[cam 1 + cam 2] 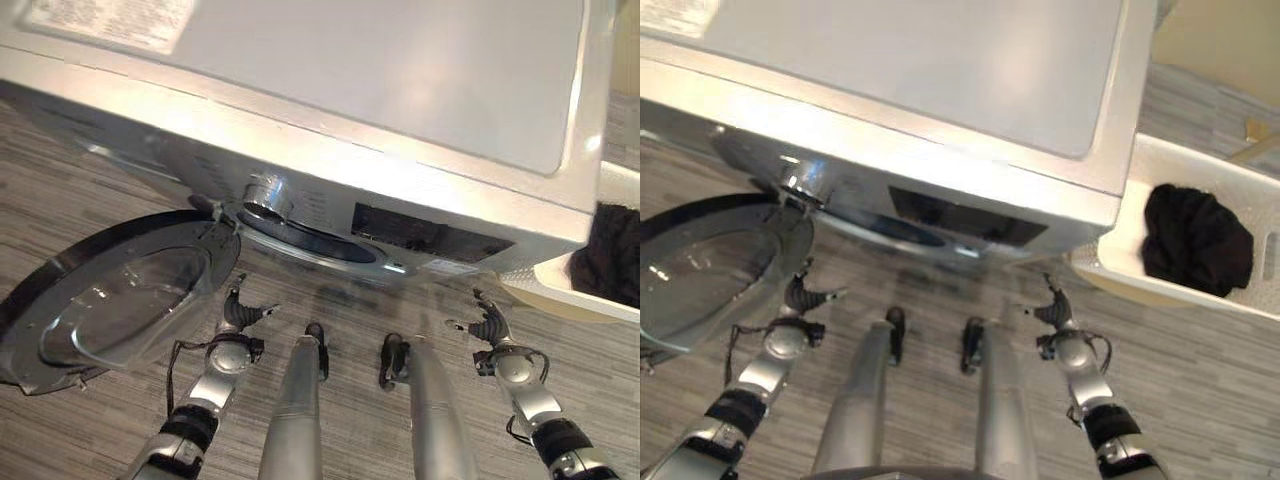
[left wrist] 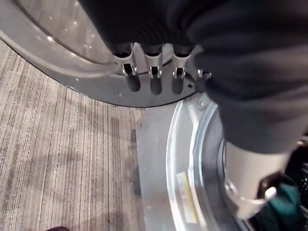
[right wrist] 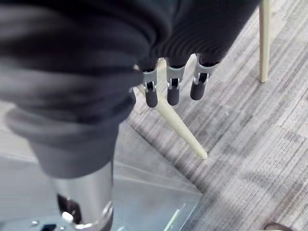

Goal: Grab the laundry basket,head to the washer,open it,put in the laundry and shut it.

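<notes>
Both hands hang empty before the washer [image 1: 330, 110]: my left hand [image 1: 240, 310] at seven o'clock and my right hand [image 1: 1055, 308] at five o'clock, fingers straight and relaxed, holding nothing. Beyond the left hand, the washer door [image 1: 110, 290] stands swung open. At two o'clock the laundry basket [image 1: 1200, 290] sits beside the machine, dark laundry [image 1: 1195, 240] apparently still inside it. Opening is done; loading and shutting remain.
</notes>
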Available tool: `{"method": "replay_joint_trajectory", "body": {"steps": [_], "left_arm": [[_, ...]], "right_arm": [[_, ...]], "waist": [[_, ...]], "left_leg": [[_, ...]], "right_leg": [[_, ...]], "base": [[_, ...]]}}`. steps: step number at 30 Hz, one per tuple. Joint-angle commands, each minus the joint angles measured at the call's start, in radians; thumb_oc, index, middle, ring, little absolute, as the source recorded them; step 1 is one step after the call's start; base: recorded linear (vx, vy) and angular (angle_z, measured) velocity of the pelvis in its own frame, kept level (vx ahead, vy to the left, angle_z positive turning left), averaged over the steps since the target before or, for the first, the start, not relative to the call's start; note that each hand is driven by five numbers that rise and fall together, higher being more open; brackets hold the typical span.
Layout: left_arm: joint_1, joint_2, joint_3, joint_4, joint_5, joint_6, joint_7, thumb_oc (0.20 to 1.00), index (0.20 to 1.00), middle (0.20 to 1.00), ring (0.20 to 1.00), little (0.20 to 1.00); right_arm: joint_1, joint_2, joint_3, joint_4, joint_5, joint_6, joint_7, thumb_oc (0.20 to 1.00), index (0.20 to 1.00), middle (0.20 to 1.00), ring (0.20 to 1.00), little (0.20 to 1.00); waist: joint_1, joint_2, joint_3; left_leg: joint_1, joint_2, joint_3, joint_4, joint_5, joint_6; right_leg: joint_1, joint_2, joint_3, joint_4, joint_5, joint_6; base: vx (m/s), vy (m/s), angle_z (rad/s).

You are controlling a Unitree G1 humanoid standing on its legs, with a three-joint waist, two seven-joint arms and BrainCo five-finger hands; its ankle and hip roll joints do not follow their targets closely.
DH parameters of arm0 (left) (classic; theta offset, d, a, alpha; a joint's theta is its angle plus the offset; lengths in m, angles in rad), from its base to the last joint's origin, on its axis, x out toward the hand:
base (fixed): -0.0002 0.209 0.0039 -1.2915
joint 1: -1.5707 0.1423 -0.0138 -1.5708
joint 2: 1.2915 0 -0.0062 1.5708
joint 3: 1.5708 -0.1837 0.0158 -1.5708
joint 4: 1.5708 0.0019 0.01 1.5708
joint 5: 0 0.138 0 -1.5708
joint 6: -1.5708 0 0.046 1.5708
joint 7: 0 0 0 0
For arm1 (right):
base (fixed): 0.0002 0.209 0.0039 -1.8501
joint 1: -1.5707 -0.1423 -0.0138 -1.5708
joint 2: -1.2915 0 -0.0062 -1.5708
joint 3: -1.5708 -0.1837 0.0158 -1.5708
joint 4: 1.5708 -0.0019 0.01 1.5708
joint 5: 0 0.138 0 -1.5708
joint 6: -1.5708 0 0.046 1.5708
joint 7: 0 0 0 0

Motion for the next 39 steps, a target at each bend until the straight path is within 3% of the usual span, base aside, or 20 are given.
{"method": "replay_joint_trajectory", "body": {"steps": [1, 2, 3, 4, 6, 7, 10, 15, 23, 24, 26, 30, 32, 33, 36, 37, 38, 39], "left_arm": [[0.047, 0.008, 0.036, -0.033, -0.032, -0.052, -0.052, 1.000, 1.000, 1.000, 1.000, 1.000], [0.104, 0.003, 0.045, -0.023, -0.012, -0.049, -0.077, 1.000, 1.000, 1.000, 1.000, 1.000], [0.105, 0.003, 0.046, -0.023, -0.012, -0.049, -0.077, 1.000, 1.000, 1.000, 1.000, 1.000], [0.120, -0.003, 0.050, -0.010, -0.019, -0.045, -0.087, 1.000, 1.000, 1.000, 1.000, 1.000], [0.136, -0.006, 0.054, 0.006, -0.013, -0.048, -0.092, 1.000, 1.000, 1.000, 1.000, 1.000], [0.169, -0.014, 0.060, 0.045, 0.011, -0.041, -0.108, 1.000, 1.000, 1.000, 1.000, 1.000], [0.195, -0.035, 0.071, 0.107, 0.027, -0.037, -0.113, 1.000, 1.000, 1.000, 1.000, 1.000], [0.231, -0.059, 0.067, 0.154, 0.070, -0.042, -0.108, 1.000, 1.000, 1.000, 1.000, 1.000], [0.238, -0.067, 0.046, 0.145, 0.094, -0.041, -0.107, 1.000, 1.000, 1.000, 1.000, 1.000], [0.240, -0.068, 0.038, 0.126, 0.100, -0.045, -0.109, 1.000, 1.000, 1.000, 1.000, 1.000], [0.240, -0.069, 0.038, 0.127, 0.100, -0.046, -0.109, 1.000, 1.000, 1.000, 1.000, 1.000], [0.220, -0.059, 0.028, 0.089, 0.101, -0.045, -0.111, 1.000, 1.000, 1.000, 1.000, 1.000], [0.208, -0.048, 0.021, 0.064, 0.097, -0.047, -0.118, 1.000, 1.000, 1.000, 1.000, 1.000], [0.207, -0.041, 0.016, 0.044, 0.101, -0.046, -0.122, 1.000, 1.000, 1.000, 1.000, 1.000], [0.208, -0.033, 0.000, 0.026, 0.115, -0.040, -0.138, 1.000, 1.000, 1.000, 1.000, 1.000], [0.216, -0.034, 0.007, 0.014, 0.112, -0.038, -0.146, 1.000, 1.000, 1.000, 1.000, 1.000], [0.217, -0.033, 0.007, 0.013, 0.112, -0.038, -0.147, 1.000, 1.000, 1.000, 1.000, 1.000], [0.221, -0.038, 0.009, 0.013, 0.112, -0.035, -0.150, 1.000, 1.000, 1.000, 1.000, 1.000]], "right_arm": [[0.057, -0.029, -0.034, -0.012, -0.021, -0.006, 0.027, 1.000, 1.000, 1.000, 1.000, 1.000], [0.078, -0.025, -0.036, 0.014, -0.042, -0.002, 0.043, 1.000, 1.000, 1.000, 1.000, 1.000], [0.078, -0.025, -0.036, 0.014, -0.042, -0.002, 0.043, 1.000, 1.000, 1.000, 1.000, 1.000], [0.084, -0.023, -0.035, 0.035, -0.044, -0.001, 0.044, 1.000, 1.000, 1.000, 1.000, 1.000], [0.087, -0.020, -0.041, 0.051, -0.043, -0.002, 0.047, 1.000, 1.000, 1.000, 1.000, 1.000], [0.102, -0.019, -0.045, 0.077, -0.052, 0.001, 0.059, 1.000, 1.000, 1.000, 1.000, 1.000], [0.110, -0.015, -0.049, 0.119, -0.069, 0.000, 0.069, 1.000, 1.000, 1.000, 1.000, 1.000], [0.133, 0.004, -0.075, 0.154, -0.052, -0.001, 0.060, 1.000, 1.000, 1.000, 1.000, 1.000], [0.162, 0.017, -0.098, 0.156, -0.026, 0.001, 0.051, 1.000, 1.000, 1.000, 1.000, 1.000], [0.166, 0.019, -0.093, 0.160, -0.026, 0.005, 0.049, 1.000, 1.000, 1.000, 1.000, 1.000], [0.166, 0.019, -0.093, 0.160, -0.026, 0.006, 0.049, 1.000, 1.000, 1.000, 1.000, 1.000], [0.165, 0.022, -0.082, 0.131, -0.030, 0.012, 0.046, 1.000, 1.000, 1.000, 1.000, 1.000], [0.162, 0.027, -0.075, 0.114, -0.036, 0.011, 0.043, 1.000, 1.000, 1.000, 1.000, 1.000], [0.163, 0.029, -0.072, 0.110, -0.039, 0.009, 0.038, 1.000, 1.000, 1.000, 1.000, 1.000], [0.171, 0.026, -0.058, 0.091, -0.065, 0.012, 0.040, 1.000, 1.000, 1.000, 1.000, 1.000], [0.167, 0.022, -0.046, 0.084, -0.080, 0.011, 0.036, 1.000, 1.000, 1.000, 1.000, 1.000], [0.168, 0.022, -0.046, 0.083, -0.081, 0.011, 0.036, 1.000, 1.000, 1.000, 1.000, 1.000], [0.165, 0.022, -0.040, 0.076, -0.088, 0.013, 0.036, 1.000, 1.000, 1.000, 1.000, 1.000]], "waist": [[-0.007, 0.011, 0.001], [-0.005, 0.014, -0.003], [-0.005, 0.014, 0.001], [-0.006, 0.015, 0.000], [-0.006, 0.018, -0.003], [-0.008, 0.021, -0.010], [-0.016, 0.025, -0.043], [-0.027, 0.038, -0.111], [-0.040, 0.042, -0.131], [-0.056, 0.039, -0.129], [-0.051, 0.039, -0.129], [-0.072, 0.027, -0.113], [-0.069, 0.024, -0.091], [-0.062, 0.024, -0.089], [-0.045, 0.030, -0.088], [-0.017, 0.024, -0.090], [-0.017, 0.024, -0.088], [-0.014, 0.022, -0.093]], "left_leg": [[0.160, -0.001, 0.000, -0.192, 0.052, 0.036], [0.265, -0.003, 0.008, -0.280, 0.073, 0.036], [0.273, -0.003, 0.008, -0.285, 0.075, 0.036], [0.327, -0.007, 0.009, -0.352, 0.123, 0.039], [0.383, -0.009, 0.013, -0.396, 0.135, 0.038], [0.489, -0.012, 0.020, -0.483, 0.157, 0.035], [0.616, -0.007, 0.038, -0.592, 0.179, 0.026], [0.797, -0.003, 0.091, -0.761, 0.214, 0.028], [0.889, -0.007, 0.153, -0.804, 0.196, 0.041], [0.898, -0.006, 0.196, -0.803, 0.183, 0.049], [0.899, -0.006, 0.201, -0.803, 0.182, 0.049], [0.891, 0.019, 0.318, -0.806, 0.177, 0.055], [0.889, 0.040, 0.362, -0.794, 0.170, 0.054], [0.887, 0.056, 0.386, -0.796, 0.174, 0.051], [0.930, 0.095, 0.450, -0.790, 0.144, 0.039], [0.952, 0.118, 0.516, -0.783, 0.146, 0.029], [0.954, 0.118, 0.516, -0.784, 0.146, 0.028], [0.966, 0.126, 0.548, -0.788, 0.147, 0.024]], "right_leg": [[0.177, 0.024, 0.020, -0.266, 0.102, 0.039], [0.286, 0.023, 0.016, -0.359, 0.129, 0.050], [0.294, 0.023, 0.015, -0.364, 0.131, 0.051], [0.346, 0.023, 0.004, -0.427, 0.181, 0.051], [0.402, 0.025, 0.004, -0.472, 0.195, 0.057], [0.503, 0.033, 0.004, -0.557, 0.225, 0.070], [0.620, 0.044, 0.006, -0.667, 0.260, 0.087], [0.761, 0.058, 0.047, -0.828, 0.334, 0.126], [0.810, 0.072, 0.121, -0.868, 0.357, 0.144], [0.791, 0.081, 0.171, -0.867, 0.376, 0.158], [0.789, 0.082, 0.176, -0.866, 0.376, 0.159], [0.722, 0.110, 0.245, -0.851, 0.417, 0.187], [0.686, 0.101, 0.185, -0.831, 0.425, 0.184], [0.689, 0.080, 0.110, -0.833, 0.415, 0.179], [0.691, 0.010, -0.127, -0.779, 0.368, 0.162], [0.710, -0.054, -0.305, -0.763, 0.370, 0.154], [0.713, -0.054, -0.305, -0.763, 0.369, 0.154], [0.721, -0.073, -0.358, -0.759, 0.375, 0.153]], "base": [[0.20, 0.012, 0.04], [0.10, 0.022, 0.00], [0.09, 0.037, 0.02], [0.06, 0.024, 0.00], [0.13, 0.027, 0.03], [0.18, 0.024, 0.05], [0.24, 0.035, -0.09], [0.19, 0.057, -0.29], [0.08, 0.061, -0.41], [-0.02, 0.064, -0.53], [-0.04, 0.042, -0.75], [-0.10, -0.001, -0.91], [-0.12, -0.079, -1.88], [-0.07, -0.131, -1.76], [0.07, -0.136, -1.23], [-0.05, -0.199, -1.71], [-0.04, -0.220, -2.17], [0.04, -0.175, -1.69]]}}
